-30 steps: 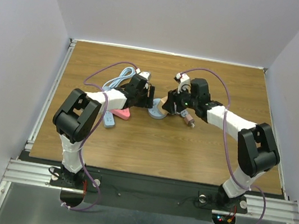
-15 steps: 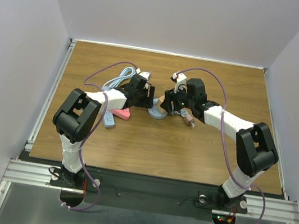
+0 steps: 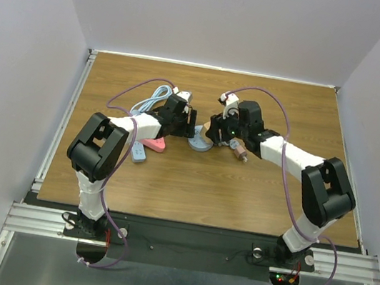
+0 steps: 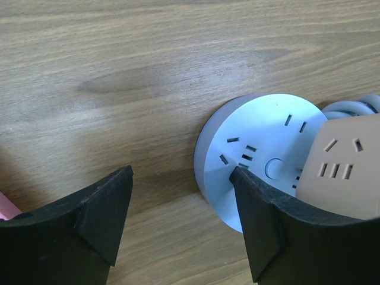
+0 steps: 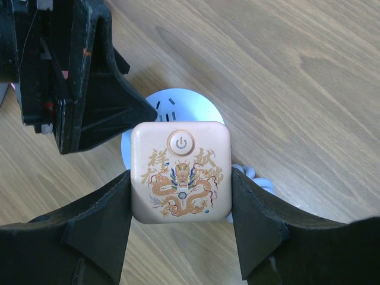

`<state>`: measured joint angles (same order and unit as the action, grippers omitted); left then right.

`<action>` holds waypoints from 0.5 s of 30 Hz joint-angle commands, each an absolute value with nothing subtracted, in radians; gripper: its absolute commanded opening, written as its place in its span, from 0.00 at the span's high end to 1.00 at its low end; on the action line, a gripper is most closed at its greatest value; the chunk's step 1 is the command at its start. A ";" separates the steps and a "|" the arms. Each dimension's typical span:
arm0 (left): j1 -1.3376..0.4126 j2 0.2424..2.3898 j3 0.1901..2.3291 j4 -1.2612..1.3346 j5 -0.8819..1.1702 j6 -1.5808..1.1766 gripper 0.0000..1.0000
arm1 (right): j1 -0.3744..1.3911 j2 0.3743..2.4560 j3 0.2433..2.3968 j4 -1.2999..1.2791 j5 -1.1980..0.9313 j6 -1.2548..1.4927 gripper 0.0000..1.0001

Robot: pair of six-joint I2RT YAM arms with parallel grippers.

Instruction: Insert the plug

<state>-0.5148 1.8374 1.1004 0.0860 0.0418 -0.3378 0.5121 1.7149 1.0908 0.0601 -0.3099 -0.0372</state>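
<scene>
A round pale-blue socket hub (image 4: 261, 148) lies flat on the wooden table, and it also shows in the top view (image 3: 199, 143). My right gripper (image 5: 181, 184) is shut on a peach cube plug (image 5: 181, 172) with a dragon print and a power button. It holds the cube just above the hub (image 5: 172, 102). The cube's socket face shows in the left wrist view (image 4: 347, 166). My left gripper (image 4: 181, 219) is open and low over the table. Its right finger (image 4: 264, 225) is at the hub's near rim.
A pink object (image 3: 155, 144) and a pale-blue strip (image 3: 138, 152) lie left of the hub. A coiled pale-blue cable (image 3: 152, 100) lies behind the left arm. A small brown and white piece (image 3: 238, 151) lies to the right of the hub. The two grippers are close together.
My right gripper with the cube shifted slightly left and back over the hub. The left arm has not moved.
</scene>
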 commanded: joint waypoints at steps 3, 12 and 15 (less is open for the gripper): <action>-0.515 1.856 1.117 0.031 0.052 -0.311 0.21 | 0.517 1.641 1.054 0.092 -0.288 -0.041 1.00; -0.515 1.856 1.124 0.026 0.055 -0.310 0.21 | 0.523 1.651 1.046 0.090 -0.308 -0.040 1.00; -0.515 1.856 1.123 0.025 0.057 -0.311 0.21 | 0.528 1.664 1.057 0.089 -0.310 -0.041 1.00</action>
<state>-0.5148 1.8374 1.1004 0.0845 0.0483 -0.3370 0.5137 1.6760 1.0477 0.0601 -0.3096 -0.0364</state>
